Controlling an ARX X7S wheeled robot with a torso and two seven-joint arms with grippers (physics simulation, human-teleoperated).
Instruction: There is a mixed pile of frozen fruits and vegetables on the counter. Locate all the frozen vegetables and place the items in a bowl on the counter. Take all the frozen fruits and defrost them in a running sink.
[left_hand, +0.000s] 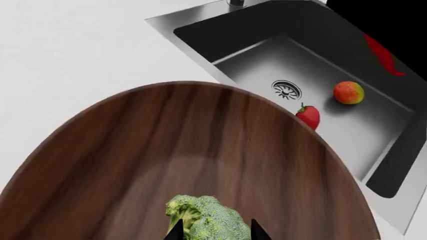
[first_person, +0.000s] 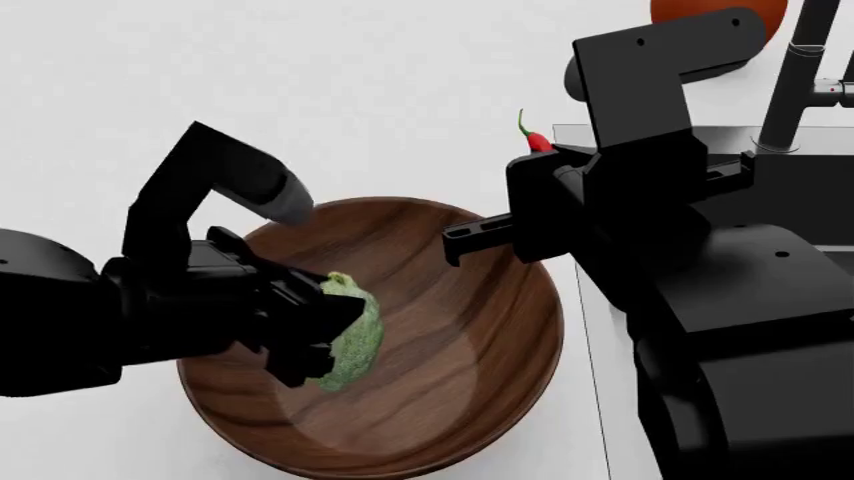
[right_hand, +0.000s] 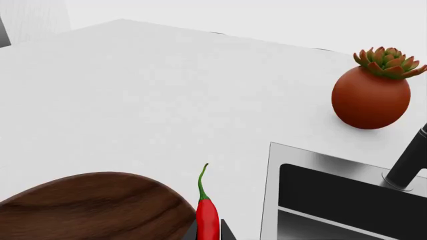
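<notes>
A: Status? Left gripper (first_person: 310, 335) is clamped on the broccoli (first_person: 350, 335), over the middle of the bowl (first_person: 467, 300), centre-low in the head view. The left wrist view shows the floret (left_hand: 207, 217) between the black fingertips at bottom centre, wood grain all around it.

B: Agreed. Can't tell whether the broccoli touches the bowl floor or hangs just above it. I'd lower until it's close, then release. It's round, so it could roll if dropped.

A: Bowl's wide and shallow, so a roll should stay inside. Keep the release central, not near the rim.

B: Right gripper (first_person: 534, 160) is grasping the chili (first_person: 531, 135), upper centre of the head view. In the right wrist view the chili (right_hand: 206, 210) stands upright, stem up, at bottom centre, just beside the bowl rim (right_hand: 100, 205), over white counter (right_hand: 133, 100).

A: So it isn't over the bowl yet. After the left arm releases and clears, bring the right arm in over the wood and open there. The arms are close; sequence them.

B: Fruits: strawberry (left_hand: 308, 116) and mango (left_hand: 348, 92) lie in the sink (left_hand: 373, 130), right side of the left wrist view, near the drain (left_hand: 286, 90). I see no water running.

A: Faucet (first_person: 787, 80) sits top right of the head view. Probably needs turning on afterwards.

B: Potted succulent (right_hand: 371, 89) by the sink, irrelevant.
</notes>
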